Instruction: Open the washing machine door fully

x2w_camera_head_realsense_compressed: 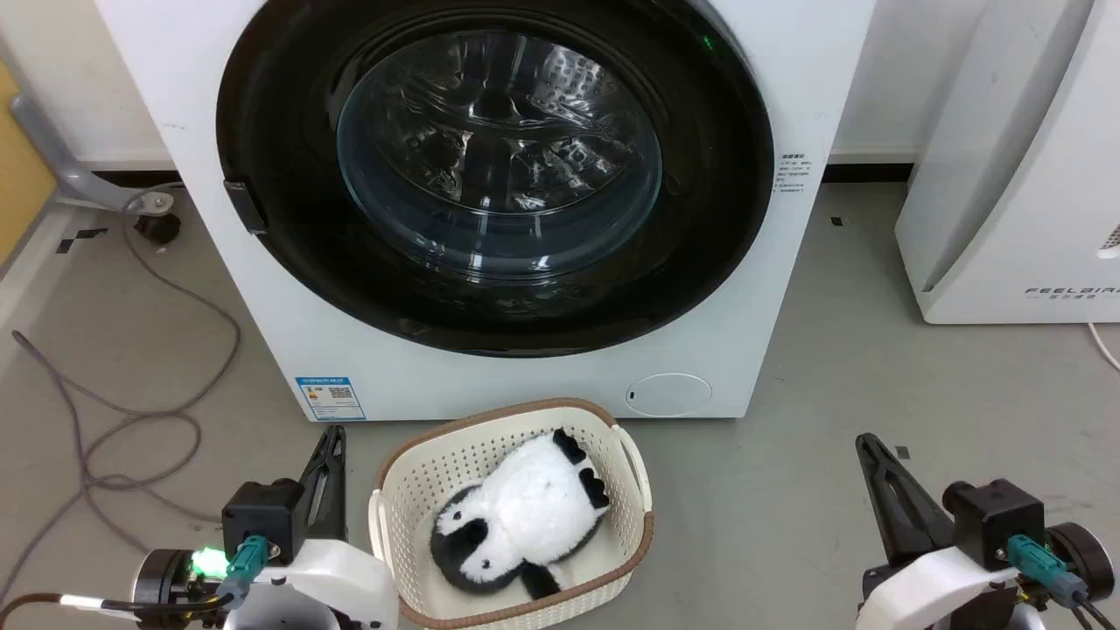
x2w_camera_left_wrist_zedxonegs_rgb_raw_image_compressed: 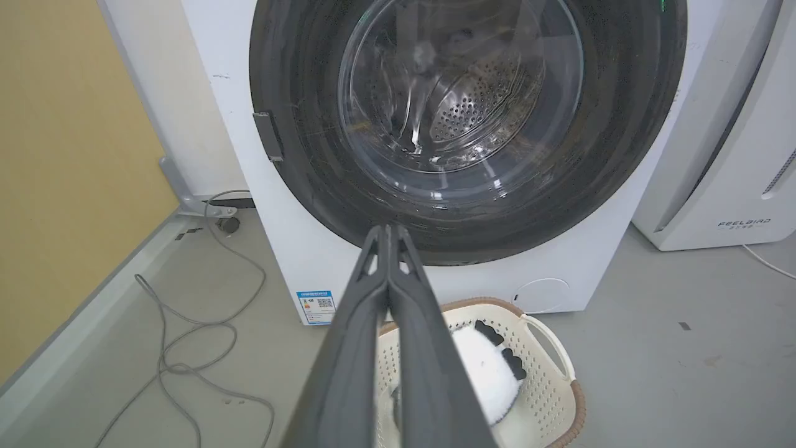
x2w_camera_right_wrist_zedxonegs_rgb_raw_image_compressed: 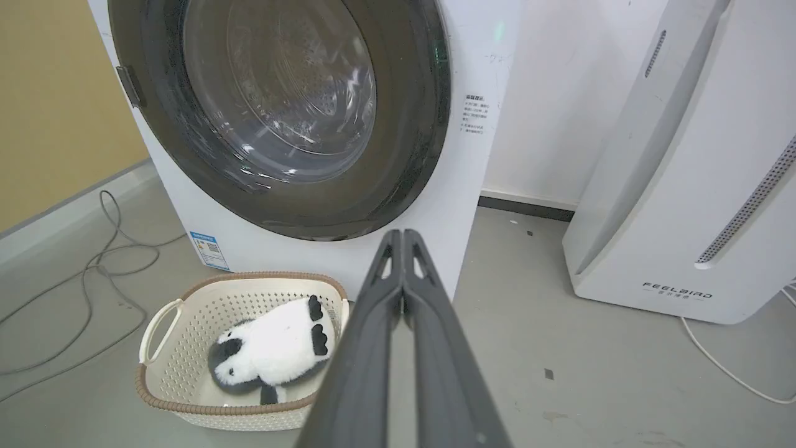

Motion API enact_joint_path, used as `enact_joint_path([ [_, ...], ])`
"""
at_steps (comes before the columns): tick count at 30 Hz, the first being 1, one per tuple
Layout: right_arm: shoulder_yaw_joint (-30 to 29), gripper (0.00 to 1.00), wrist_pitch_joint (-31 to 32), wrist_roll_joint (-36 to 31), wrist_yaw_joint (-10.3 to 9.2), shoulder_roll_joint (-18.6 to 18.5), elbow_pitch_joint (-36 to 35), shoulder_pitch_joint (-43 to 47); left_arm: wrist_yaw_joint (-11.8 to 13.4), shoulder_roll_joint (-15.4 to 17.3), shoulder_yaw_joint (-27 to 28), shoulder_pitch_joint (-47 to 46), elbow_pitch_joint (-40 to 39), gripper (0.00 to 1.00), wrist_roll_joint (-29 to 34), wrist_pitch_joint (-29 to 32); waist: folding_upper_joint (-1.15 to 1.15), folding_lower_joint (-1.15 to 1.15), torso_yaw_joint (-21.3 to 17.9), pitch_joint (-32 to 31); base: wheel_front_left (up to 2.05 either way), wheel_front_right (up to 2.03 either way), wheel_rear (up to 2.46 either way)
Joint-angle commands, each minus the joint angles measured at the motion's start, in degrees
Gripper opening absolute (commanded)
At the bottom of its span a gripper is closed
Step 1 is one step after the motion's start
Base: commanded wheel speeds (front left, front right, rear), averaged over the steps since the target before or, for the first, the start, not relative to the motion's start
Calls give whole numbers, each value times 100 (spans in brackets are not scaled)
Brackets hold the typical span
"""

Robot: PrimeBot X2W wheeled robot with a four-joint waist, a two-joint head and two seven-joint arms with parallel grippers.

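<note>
A cream perforated plastic basket (x2w_camera_head_realsense_compressed: 411, 481) with a brown braided rim sat on the grey floor (x2w_camera_head_realsense_compressed: 787, 490), just near of the white washing machine (x2w_camera_head_realsense_compressed: 525, 385). It held a fluffy black-and-white plush toy (x2w_camera_head_realsense_compressed: 525, 516). The washing machine door (x2w_camera_head_realsense_compressed: 494, 166) (round, glossy black, with a bulging clear glass window) lay closed flat against the machine's front, facing the near side, with a small tab (x2w_camera_head_realsense_compressed: 246, 206) at its left edge. The left gripper (x2w_camera_head_realsense_compressed: 333, 437) and right gripper (x2w_camera_head_realsense_compressed: 866, 442) hung at near left and near right, fingers clenched together on nothing.

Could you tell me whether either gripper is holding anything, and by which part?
Nothing is held: the left gripper and the right gripper are both shut on nothing.
</note>
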Motion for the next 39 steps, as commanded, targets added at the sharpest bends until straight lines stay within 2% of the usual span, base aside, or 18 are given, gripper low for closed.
enact_joint_path([
  [1, 2, 0, 3, -44, -5, 28, 13, -79, 16, 3, -1, 26, -20, 0, 16, 2, 0, 0, 0, 0, 0, 0, 0],
  [39, 2, 0, 3, -44, -5, 28, 13, -79, 16, 3, -1, 26, -20, 0, 16, 2, 0, 0, 0, 0, 0, 0, 0],
])
